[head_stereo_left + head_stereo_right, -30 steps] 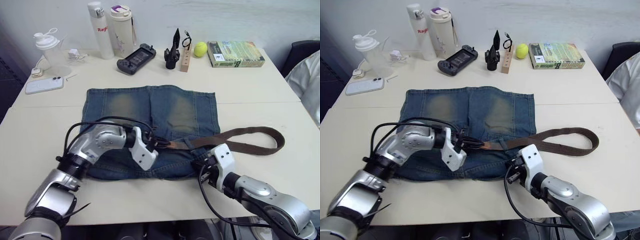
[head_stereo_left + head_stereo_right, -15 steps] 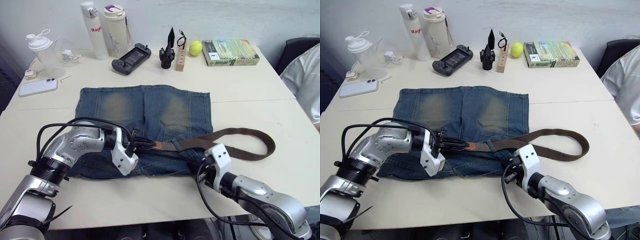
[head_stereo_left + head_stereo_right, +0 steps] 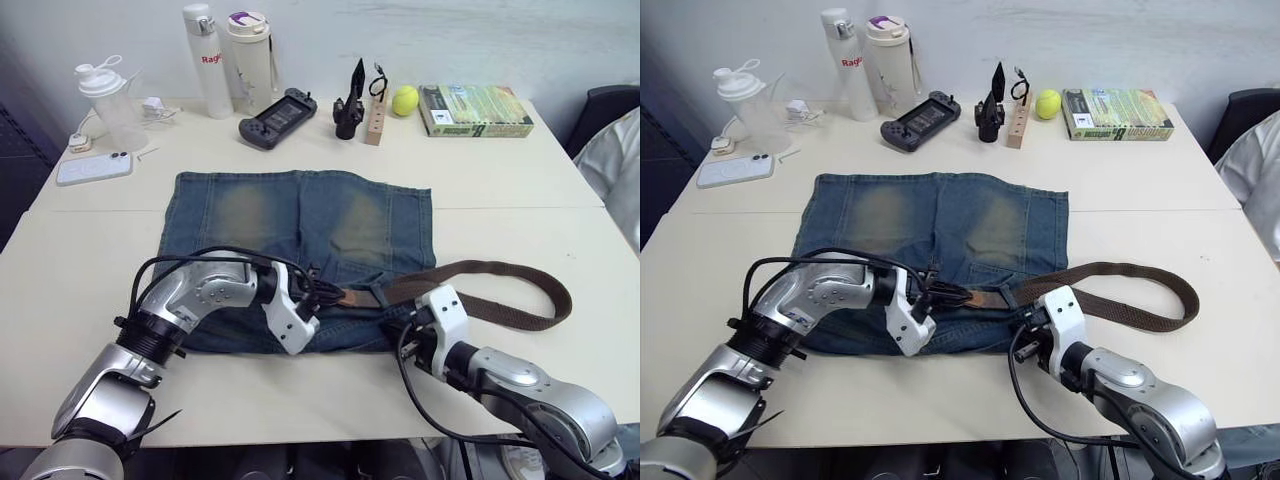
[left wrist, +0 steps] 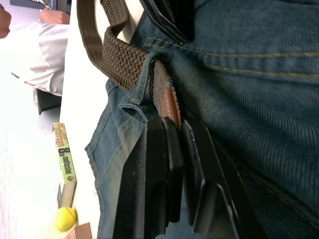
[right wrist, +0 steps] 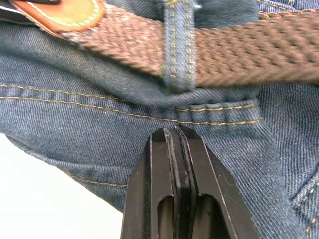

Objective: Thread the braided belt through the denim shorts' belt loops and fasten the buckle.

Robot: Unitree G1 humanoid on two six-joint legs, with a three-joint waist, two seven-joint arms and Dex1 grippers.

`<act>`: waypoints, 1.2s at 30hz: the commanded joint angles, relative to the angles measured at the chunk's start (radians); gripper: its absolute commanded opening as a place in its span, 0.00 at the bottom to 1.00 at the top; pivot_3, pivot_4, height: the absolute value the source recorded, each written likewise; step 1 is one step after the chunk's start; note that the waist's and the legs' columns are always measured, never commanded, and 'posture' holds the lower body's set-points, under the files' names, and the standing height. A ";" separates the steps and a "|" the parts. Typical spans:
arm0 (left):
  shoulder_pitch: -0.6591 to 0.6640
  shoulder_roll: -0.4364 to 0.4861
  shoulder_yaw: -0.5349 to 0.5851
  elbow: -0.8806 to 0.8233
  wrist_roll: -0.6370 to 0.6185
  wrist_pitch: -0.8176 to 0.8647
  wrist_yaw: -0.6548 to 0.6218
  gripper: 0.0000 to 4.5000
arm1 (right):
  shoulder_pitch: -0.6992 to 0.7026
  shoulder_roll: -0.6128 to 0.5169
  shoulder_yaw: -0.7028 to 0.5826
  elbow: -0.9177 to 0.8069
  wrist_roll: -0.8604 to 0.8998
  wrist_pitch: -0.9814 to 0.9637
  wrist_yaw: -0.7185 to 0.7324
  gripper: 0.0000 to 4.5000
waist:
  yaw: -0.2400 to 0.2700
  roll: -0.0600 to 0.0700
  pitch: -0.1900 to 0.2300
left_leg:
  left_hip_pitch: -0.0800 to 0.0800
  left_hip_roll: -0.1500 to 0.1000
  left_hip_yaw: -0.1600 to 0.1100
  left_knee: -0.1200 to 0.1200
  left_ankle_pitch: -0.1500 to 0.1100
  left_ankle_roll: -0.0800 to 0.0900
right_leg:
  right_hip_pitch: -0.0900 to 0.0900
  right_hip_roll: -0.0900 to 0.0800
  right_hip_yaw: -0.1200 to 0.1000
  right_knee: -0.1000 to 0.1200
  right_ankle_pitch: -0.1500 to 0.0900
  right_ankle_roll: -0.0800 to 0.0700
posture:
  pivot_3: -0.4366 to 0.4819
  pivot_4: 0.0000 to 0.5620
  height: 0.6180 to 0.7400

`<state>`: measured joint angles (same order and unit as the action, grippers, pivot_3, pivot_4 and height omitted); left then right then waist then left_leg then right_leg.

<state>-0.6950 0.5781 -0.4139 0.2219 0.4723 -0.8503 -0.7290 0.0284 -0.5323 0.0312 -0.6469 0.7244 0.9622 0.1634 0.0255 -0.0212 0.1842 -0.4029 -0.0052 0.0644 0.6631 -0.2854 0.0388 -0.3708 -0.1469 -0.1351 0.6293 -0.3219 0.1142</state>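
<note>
The denim shorts [image 3: 300,215] lie flat on the table with the waistband toward me. The braided belt [image 3: 500,268] passes under one of the belt loops [image 5: 178,45] near the right end of the waistband. From there it runs right, folds and comes back toward my right arm. My left gripper [image 3: 328,295] is shut on the belt's tan leather tip [image 4: 169,104], just past that loop. My right gripper [image 5: 175,133] is shut, its tips pressed on the waistband denim just below the loop. The buckle is hidden.
Along the table's far edge stand a shaker bottle [image 3: 105,95], a phone [image 3: 93,167], two tall bottles [image 3: 230,55], a game controller [image 3: 275,104], a wooden block [image 3: 372,115], a tennis ball [image 3: 402,99] and a book [image 3: 474,108]. A person in white [image 3: 622,170] sits at the right.
The camera swung aside and came back. Both grippers keep their places on the shorts, and the left one still holds the belt tip.
</note>
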 commanded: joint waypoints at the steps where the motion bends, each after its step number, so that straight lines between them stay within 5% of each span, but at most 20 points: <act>1: -0.023 -0.044 -0.027 0.022 0.023 0.014 0.029 0.00 | 0.021 0.013 0.002 0.040 -0.035 0.042 -0.022 0.01 | 0.001 0.000 0.000 | 0.000 0.000 0.000 0.000 0.000 0.000 | 0.000 0.000 0.000 0.000 0.000 0.000 | 0.48 0.27 0.84; 17: -0.029 -0.130 -0.090 0.117 0.234 -0.025 0.240 0.00 | 0.001 0.058 0.010 0.046 -0.063 0.052 -0.023 0.01 | 0.001 0.003 -0.009 | 0.001 0.000 -0.001 0.001 -0.001 0.001 | 0.003 -0.001 0.001 -0.001 0.000 0.000 | 0.48 0.27 0.84; 23: -0.007 -0.163 -0.051 0.155 0.087 0.052 0.208 0.00 | -0.005 0.062 0.013 0.045 -0.075 0.055 -0.016 0.01 | 0.001 0.005 -0.016 | 0.002 0.000 -0.001 0.001 -0.001 0.002 | 0.004 -0.002 0.000 -0.002 0.000 0.000 | 0.48 0.27 0.84; 26: 0.026 -0.205 -0.039 0.101 -0.089 0.189 0.083 0.00 | 0.000 0.060 0.013 0.046 -0.082 0.053 -0.009 0.01 | 0.001 0.006 -0.016 | 0.002 0.000 -0.002 0.001 -0.002 0.002 | 0.004 -0.002 0.001 -0.002 0.000 0.000 | 0.48 0.27 0.84; 36: 0.027 -0.091 -0.028 0.054 -0.028 0.110 0.055 0.00 | -0.012 0.072 0.022 0.040 -0.090 0.064 -0.007 0.01 | -0.003 0.006 -0.016 | 0.001 0.000 -0.002 0.001 -0.002 0.001 | 0.003 -0.002 0.002 -0.002 0.000 0.000 | 0.48 0.27 0.84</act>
<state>-0.6623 0.4514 -0.4550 0.2930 0.4395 -0.7137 -0.6668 0.0048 -0.4580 0.0417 -0.6356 0.6595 0.9917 0.1645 0.0223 -0.0152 0.1680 -0.4014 -0.0048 0.0627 0.6637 -0.2876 0.0395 -0.3676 -0.1488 -0.1333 0.6271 -0.3217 0.1145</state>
